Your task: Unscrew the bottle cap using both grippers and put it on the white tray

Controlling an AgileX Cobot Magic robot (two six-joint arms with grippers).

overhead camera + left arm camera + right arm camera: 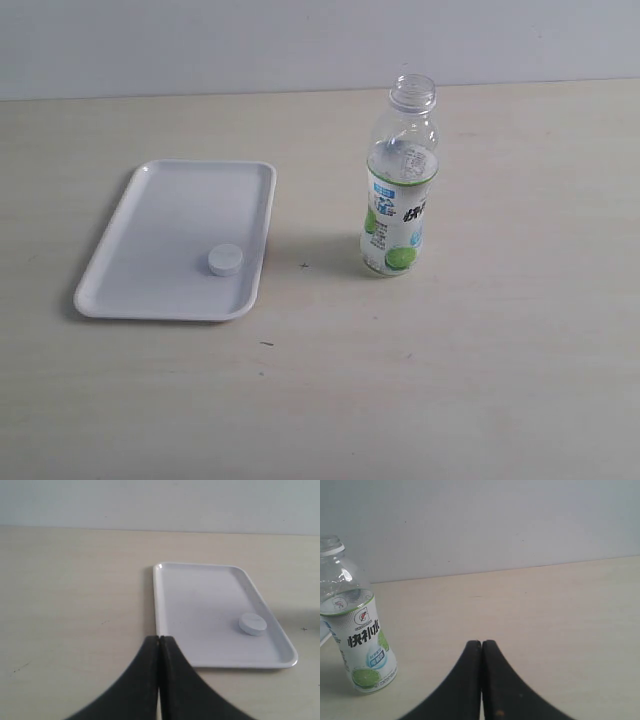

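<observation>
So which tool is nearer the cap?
Left, likely. The left tool sits by the tray holding the cap; the right tool is beyond the bottle, cap unseen.

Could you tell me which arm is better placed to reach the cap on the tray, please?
Left, probably: the left pincer, shut, faces the white tray with the bottle cap on it, while the right pincer, also shut, faces bare table beside the bottle.

holds the left gripper [159, 638] fully closed, its two curved black fingers pressed together along a thin seam up to the tips. holds the right gripper [481, 642] closed likewise, fingers tip to tip, gripping nothing.
</observation>
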